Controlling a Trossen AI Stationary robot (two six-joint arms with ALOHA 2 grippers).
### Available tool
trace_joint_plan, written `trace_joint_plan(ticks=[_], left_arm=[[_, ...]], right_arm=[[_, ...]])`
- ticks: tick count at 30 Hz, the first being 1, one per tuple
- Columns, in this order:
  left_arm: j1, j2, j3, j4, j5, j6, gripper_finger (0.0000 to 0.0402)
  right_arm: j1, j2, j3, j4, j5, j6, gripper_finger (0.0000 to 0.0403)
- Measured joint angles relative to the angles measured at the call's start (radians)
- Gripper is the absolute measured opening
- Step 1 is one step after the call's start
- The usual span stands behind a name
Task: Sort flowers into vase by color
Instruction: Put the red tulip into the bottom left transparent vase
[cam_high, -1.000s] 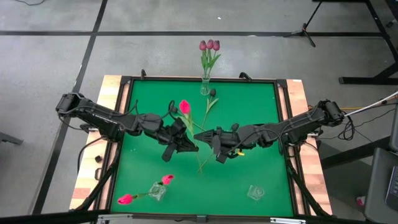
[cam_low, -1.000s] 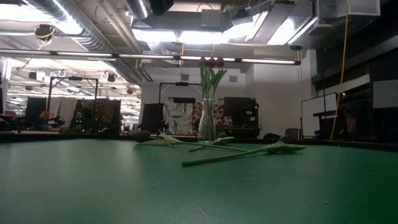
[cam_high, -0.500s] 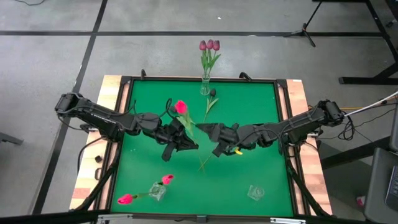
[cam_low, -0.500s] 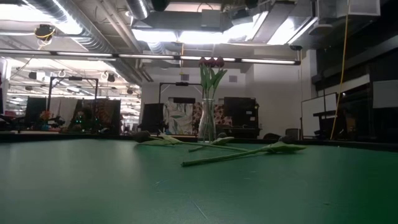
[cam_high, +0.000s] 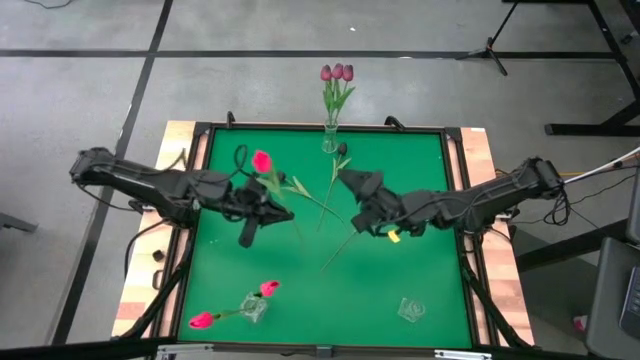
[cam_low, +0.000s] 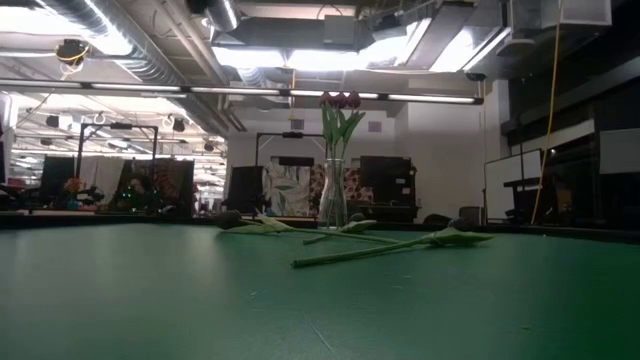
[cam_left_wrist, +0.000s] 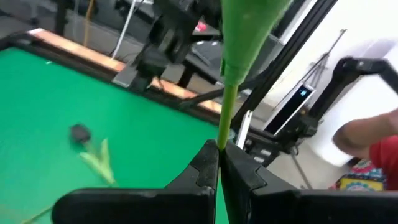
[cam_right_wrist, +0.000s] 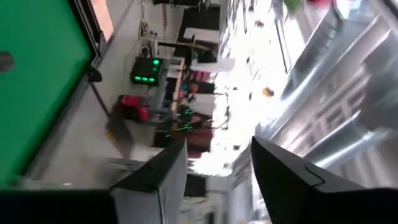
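A robotics lab: exposed ceiling ducts (cam_low: 150, 50), concrete floor (cam_high: 90, 100), equipment stands (cam_high: 600, 60) around the table (cam_high: 330, 290).

Overhead view evenly lit, soft shadows on green mat (cam_high: 400, 260). Low view backlit by ceiling lights (cam_low: 330, 55), glare there. Both wrist views motion-blurred; stem (cam_left_wrist: 227, 112) close-up soft, right wrist blown out by glare

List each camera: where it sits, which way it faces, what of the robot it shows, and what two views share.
High: overhead, facing down at a slant; both dark arms, left hand, right hand.
Low: at tabletop height, facing level across the green table; no arm shows.
Left wrist: on the left arm, fingers shut on a thin green stem.
Right wrist: on the right arm, facing the room; open fingers.
Shared: high and low both show the clear glass vase of mauve tulips.
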Motion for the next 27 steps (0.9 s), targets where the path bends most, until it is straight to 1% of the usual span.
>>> trace_joint_plan(ticks=[3,6,8,11,13,15,17,19,21,27], left_arm=[[-0.039,-0.075,0.0,-0.098,-0.063,-0.014,0.0005],[-0.099,-0.13,0.0,-0.185,-0.132,-0.042,0.0005],[-0.147,-0.161,0.0,-0.251,-0.159,-0.065,0.0005],[-0.223,-0.185,0.0,-0.298,-0.215,-0.105,0.0005],[-0.281,-0.187,0.0,-0.306,-0.244,-0.106,0.0005],[-0.338,-0.187,0.0,-0.315,-0.292,-0.112,0.0005],[-0.394,-0.183,0.0,-0.327,-0.367,-0.128,0.0005],[-0.449,-0.177,0.0,-0.341,-0.448,-0.142,0.0005],[-0.504,-0.175,0.0,-0.344,-0.51,-0.169,0.0005],[-0.65,-0.174,0.0,-0.349,-0.597,-0.264,0.0005]], right_arm=[[0.0,-0.077,0.0,-0.118,-0.001,0.189,0.0179],[0.0,-0.168,0.0,-0.278,-0.032,0.404,0.0179],[0.0,-0.234,0.0,-0.389,-0.056,0.548,0.0179],[0.0,-0.32,0.001,-0.507,-0.07,0.738,0.0179],[0.0,-0.363,0.001,-0.576,-0.088,0.831,0.0179],[0.0,-0.395,0.001,-0.619,-0.117,0.9,0.0179],[0.0,-0.414,0.0,-0.642,-0.145,0.948,0.0179],[0.0,-0.428,0.0,-0.65,-0.159,0.98,0.0179],[0.0,-0.432,0.0,-0.664,-0.164,0.995,0.0179],[0.0,-0.422,0.0,-0.695,-0.165,1.017,0.0179]])
